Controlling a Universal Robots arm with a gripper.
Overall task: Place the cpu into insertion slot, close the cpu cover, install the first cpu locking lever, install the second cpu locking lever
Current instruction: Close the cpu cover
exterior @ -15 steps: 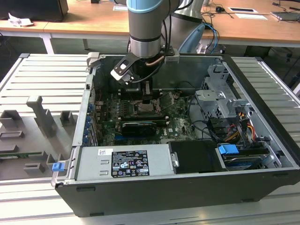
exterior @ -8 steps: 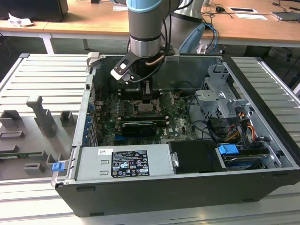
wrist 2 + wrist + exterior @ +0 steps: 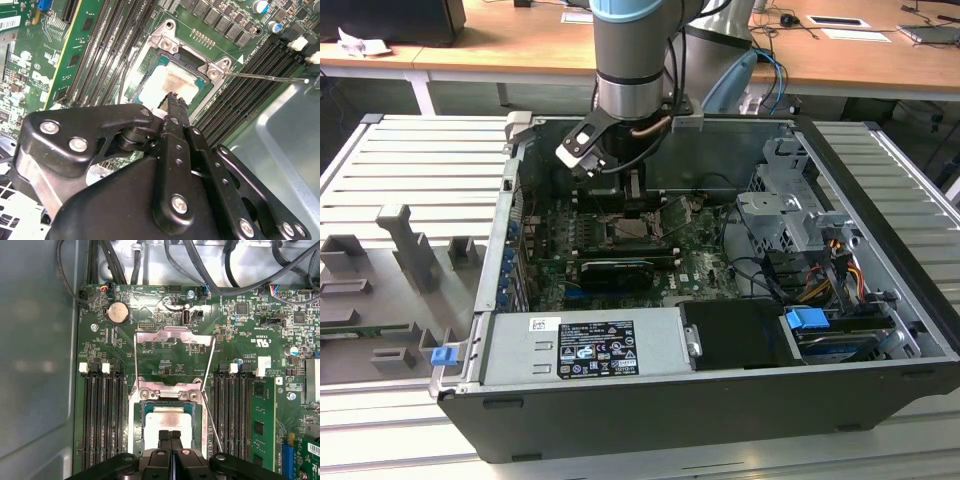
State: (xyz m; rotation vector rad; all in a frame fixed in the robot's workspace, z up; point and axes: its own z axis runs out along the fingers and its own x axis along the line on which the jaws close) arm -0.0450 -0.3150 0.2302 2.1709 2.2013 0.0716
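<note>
Evidently our gripper (image 3: 634,205), mid-frame in the exterior view, hangs shut and empty over the chip (image 3: 632,229), since it's seated.

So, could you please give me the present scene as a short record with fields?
cpu: lying in the insertion slot, pale face up
cpu cover: open, standing upright
lever: thin metal rod, angled away from the slot
gripper: shut, tips just above the cpu
setting: open computer case
</note>
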